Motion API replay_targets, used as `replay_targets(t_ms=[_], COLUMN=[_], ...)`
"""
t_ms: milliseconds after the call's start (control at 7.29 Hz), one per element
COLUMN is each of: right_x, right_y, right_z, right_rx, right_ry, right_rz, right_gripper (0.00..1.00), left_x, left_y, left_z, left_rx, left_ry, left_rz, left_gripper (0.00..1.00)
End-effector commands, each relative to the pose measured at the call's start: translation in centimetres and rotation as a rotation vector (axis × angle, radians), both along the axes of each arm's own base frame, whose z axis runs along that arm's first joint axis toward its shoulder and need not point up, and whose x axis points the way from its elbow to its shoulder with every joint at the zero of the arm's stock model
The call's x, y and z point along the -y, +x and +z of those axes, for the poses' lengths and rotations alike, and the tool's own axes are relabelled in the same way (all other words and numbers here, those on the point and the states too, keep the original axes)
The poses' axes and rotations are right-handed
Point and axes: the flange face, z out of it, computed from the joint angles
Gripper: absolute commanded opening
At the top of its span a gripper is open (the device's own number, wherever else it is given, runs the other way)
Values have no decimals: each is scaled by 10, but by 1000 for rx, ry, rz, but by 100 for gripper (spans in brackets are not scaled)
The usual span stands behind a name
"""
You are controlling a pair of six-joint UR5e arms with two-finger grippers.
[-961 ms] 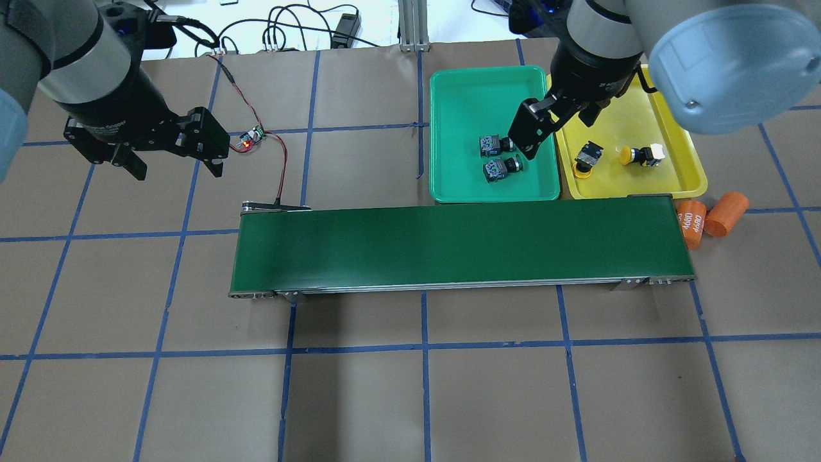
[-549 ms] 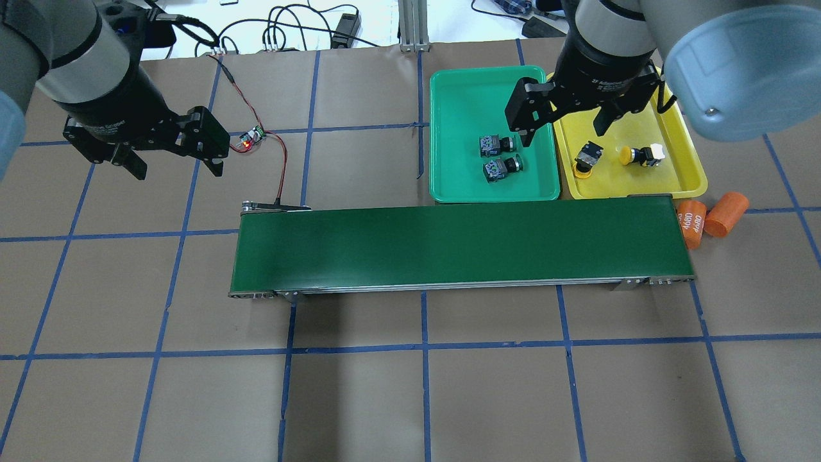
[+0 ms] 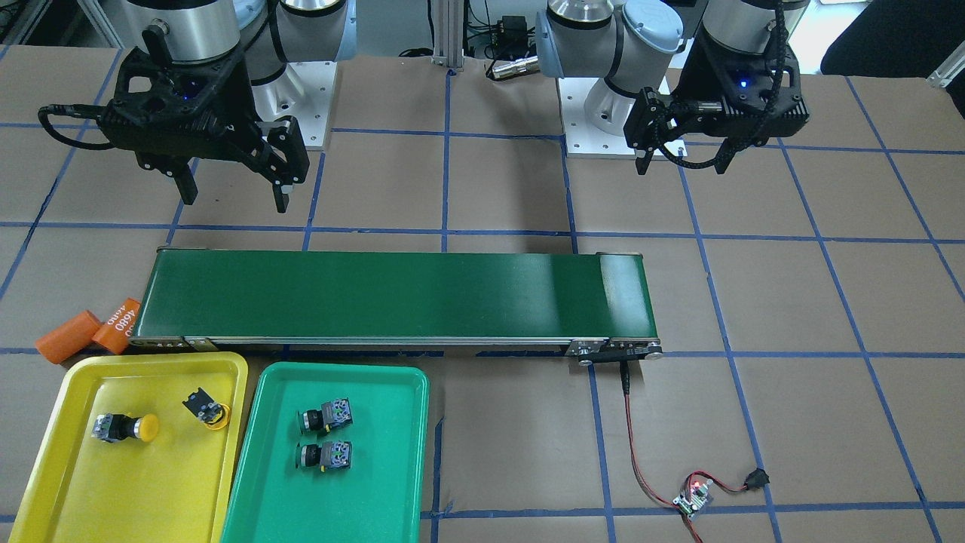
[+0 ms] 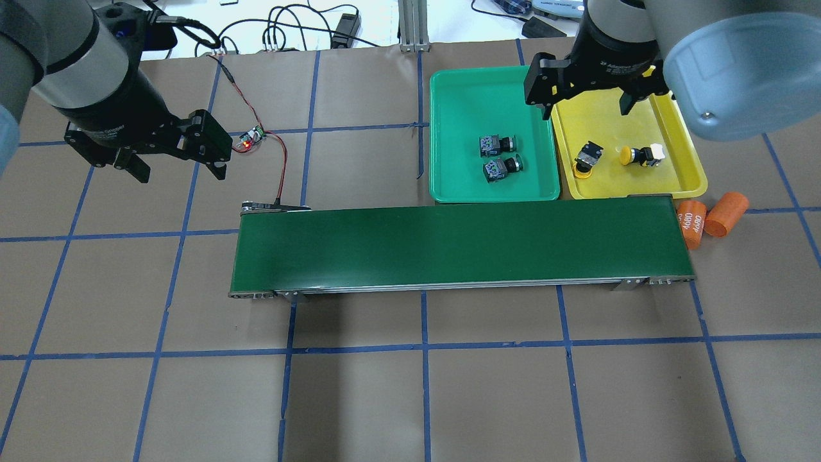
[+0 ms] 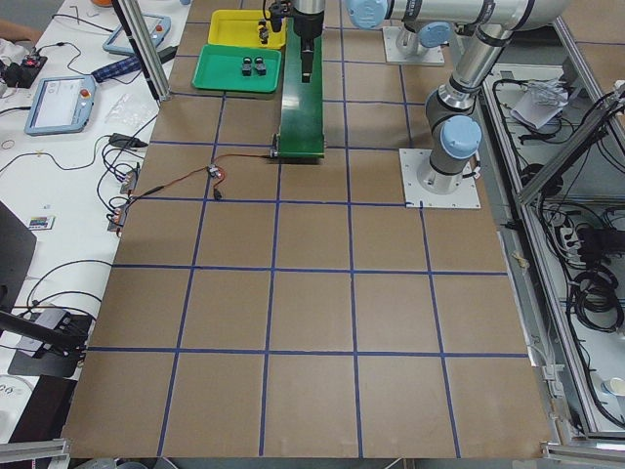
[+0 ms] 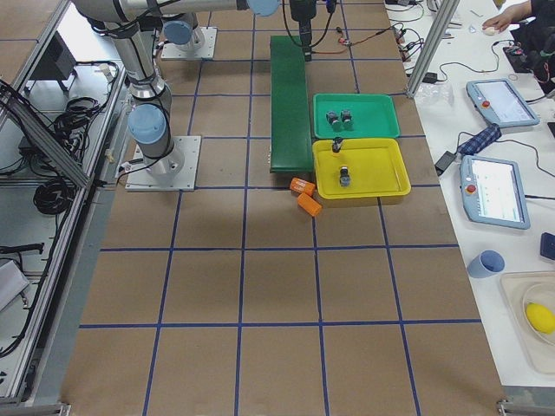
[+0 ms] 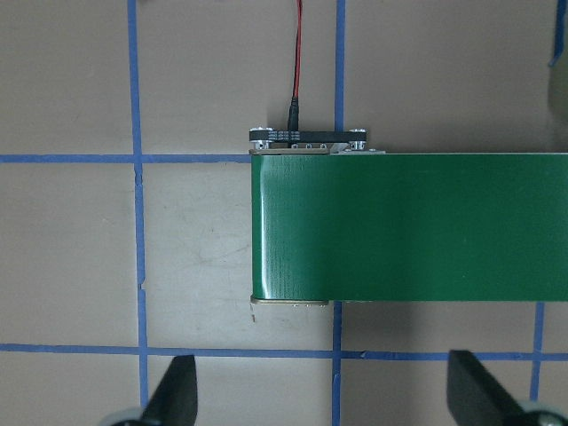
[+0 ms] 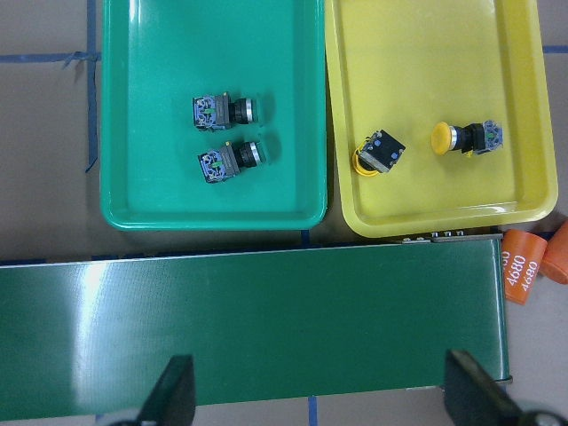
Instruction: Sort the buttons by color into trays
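Observation:
Two green buttons (image 4: 497, 145) (image 4: 502, 168) lie on their sides in the green tray (image 4: 468, 102). Two yellow buttons (image 4: 587, 158) (image 4: 638, 154) lie in the yellow tray (image 4: 606, 186) next to it. The right wrist view shows the same: green buttons (image 8: 222, 111) (image 8: 229, 160), yellow ones (image 8: 380, 153) (image 8: 463, 138). My right gripper (image 4: 585, 108) hangs open and empty, high above the belt's right part. My left gripper (image 4: 178, 171) is open and empty high above the belt's left end.
A long dark-green conveyor belt (image 4: 462, 244) runs across the table in front of the trays. Two orange cylinders (image 4: 693, 221) (image 4: 726, 213) lie at its right end. A small circuit board (image 4: 250, 138) with a red wire sits near the left gripper.
My right gripper has risen and turned, still open and empty. The left gripper has barely shifted.

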Motion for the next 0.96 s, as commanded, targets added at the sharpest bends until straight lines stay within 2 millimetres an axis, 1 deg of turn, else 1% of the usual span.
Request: replay_targets(t_ms=[0,824], right_x=[-2,0], right_y=[-1,-1], right_z=[2,-2], right_rx=[-2,-7], right_ry=[-5,8], right_rz=[-3,9], right_gripper=[100,100], left_x=[-4,-3], left_y=[-1,0], left_z=[5,4], left_rx=[-6,4], left_ry=[-10,-8], left_rz=[-2,2], left_gripper=[100,100])
